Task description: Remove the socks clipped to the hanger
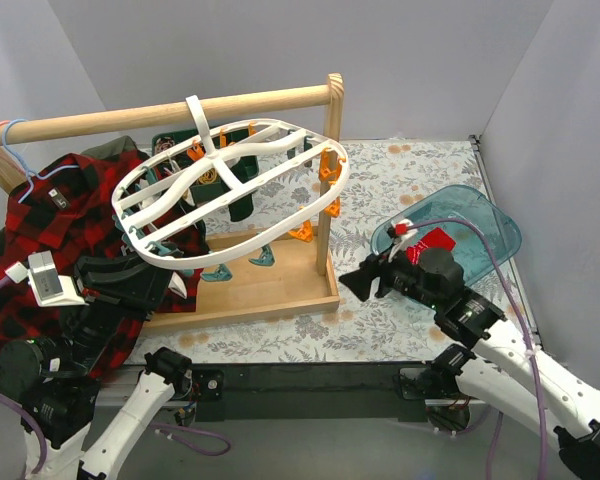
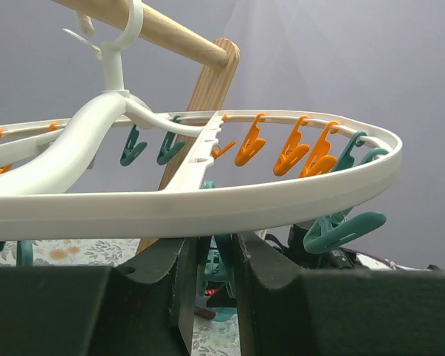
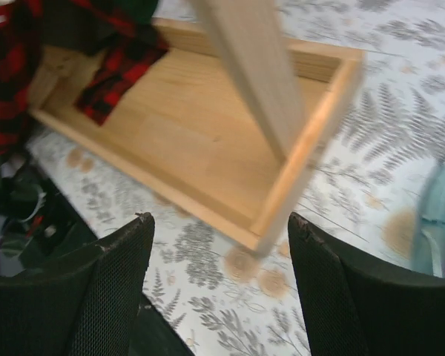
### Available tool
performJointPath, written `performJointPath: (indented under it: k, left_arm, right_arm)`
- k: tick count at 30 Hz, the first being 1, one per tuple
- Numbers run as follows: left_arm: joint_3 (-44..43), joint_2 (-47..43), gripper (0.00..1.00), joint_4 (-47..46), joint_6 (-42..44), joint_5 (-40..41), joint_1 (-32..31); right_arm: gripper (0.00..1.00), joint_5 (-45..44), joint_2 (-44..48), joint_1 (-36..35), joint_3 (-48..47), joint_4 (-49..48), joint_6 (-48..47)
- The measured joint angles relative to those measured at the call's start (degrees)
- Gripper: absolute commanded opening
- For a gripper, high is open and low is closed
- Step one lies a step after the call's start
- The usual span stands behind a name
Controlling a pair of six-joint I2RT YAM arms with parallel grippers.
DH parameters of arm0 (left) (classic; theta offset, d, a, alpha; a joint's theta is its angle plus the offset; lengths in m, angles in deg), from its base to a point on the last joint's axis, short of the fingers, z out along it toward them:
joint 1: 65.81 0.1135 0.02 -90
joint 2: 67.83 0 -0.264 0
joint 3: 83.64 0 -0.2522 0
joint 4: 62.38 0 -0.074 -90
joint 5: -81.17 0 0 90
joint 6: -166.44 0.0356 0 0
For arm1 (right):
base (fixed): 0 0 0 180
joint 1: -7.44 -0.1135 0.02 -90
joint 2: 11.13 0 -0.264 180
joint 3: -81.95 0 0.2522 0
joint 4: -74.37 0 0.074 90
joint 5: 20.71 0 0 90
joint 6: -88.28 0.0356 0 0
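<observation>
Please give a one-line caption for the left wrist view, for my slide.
Left gripper under the hanger, hung on a wooden rail; orange and teal clips line its rim.

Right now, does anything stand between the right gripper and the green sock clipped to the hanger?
Yes: the stand's upright wooden post rises between the right gripper and the green sock, which hangs under the white hanger beyond it.
</observation>
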Motion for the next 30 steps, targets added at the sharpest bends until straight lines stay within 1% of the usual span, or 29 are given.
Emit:
performJointPath:
  k: [3,6,7,9,12,15,20,24,30]
  left_arm:
    - [0.00,0.00,0.00,0.04,-0.07,0.00,0.00]
    - [0.00,0.00,0.00,0.13,-0.31,0.02,0.00]
    - [0.00,0.00,0.00,0.15,-0.42,0.02,0.02]
    - [0.00,0.00,0.00,0.20,-0.48,0.04,0.00]
    - [0.00,-0.09,0.00,0.39,-0.72,0.11,0.02]
    - [0.00,-0.22,0.00,0.74,-0.94,0.20,0.00]
    - [0.33,-0.83,0.00,1.42,-1.42,0.76,0.02]
    - [0.87,-1.44,0.00,1.46,-1.92,1.14,0.02]
    - [0.94,-1.53,0.00,1.64,-2.43,1.31,0.02]
  right_arm:
    - [0.78,-1.84,-2.25,-9.81,1.09,-6.38,0.04]
    - [0.79,-4.92,-9.92,-19.96,0.13,-13.53,-1.11]
    - [0.82,-6.14,-13.86,-23.39,-0.92,-15.98,-1.99]
    - [0.83,-7.93,-22.58,-29.18,-4.28,-21.03,-3.72]
    - [0.85,-9.68,-33.35,-34.01,-10.25,-27.56,-6.01]
    - [0.87,-10.71,-42.58,-35.74,-18.03,-33.77,-8.15]
    - [0.87,-9.25,-53.83,-36.13,-30.82,-40.59,-9.51]
    - [0.86,-6.49,-59.23,-36.24,-37.73,-42.88,-9.25]
    - [0.85,-4.02,-63.41,-36.92,-41.55,-43.93,-8.11]
